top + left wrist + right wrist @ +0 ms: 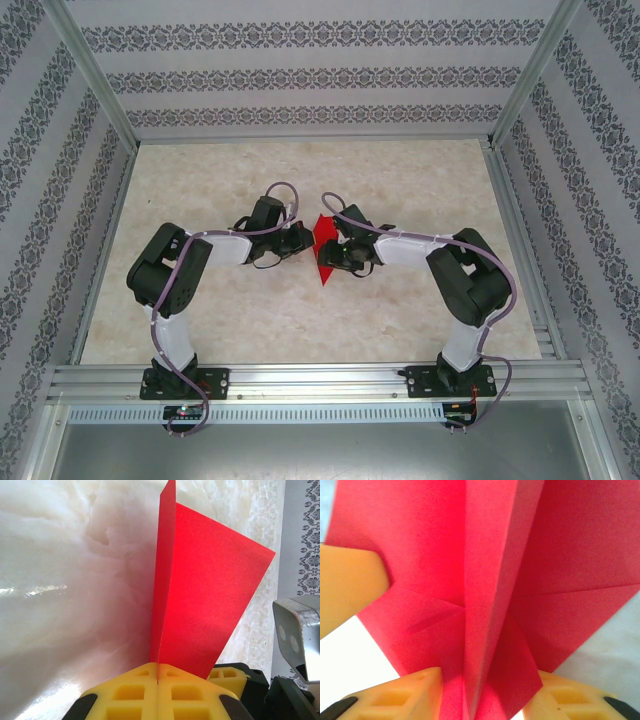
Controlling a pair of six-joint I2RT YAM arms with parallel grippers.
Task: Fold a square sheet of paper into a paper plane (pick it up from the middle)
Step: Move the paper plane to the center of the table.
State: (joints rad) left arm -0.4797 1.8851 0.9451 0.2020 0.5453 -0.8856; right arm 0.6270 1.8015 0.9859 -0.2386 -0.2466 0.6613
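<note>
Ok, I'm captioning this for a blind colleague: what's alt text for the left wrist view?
The left gripper has its yellow fingertips pressed together on a folded red paper, which stands up from them with one broad flap spreading to the right. Behind it is a pale marbled table, with a grey metal part at the right edge.

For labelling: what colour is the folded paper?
Bright red paper plane, best in left wrist view.

white shells and black joints make up the left arm [172, 335] and right arm [460, 345], on black base plates [185, 381]. lilac cables [283, 186] loop along them. the left end effector [158, 672] and right end effector [482, 690] have yellow grid-moulded fingers [129, 692].
</note>
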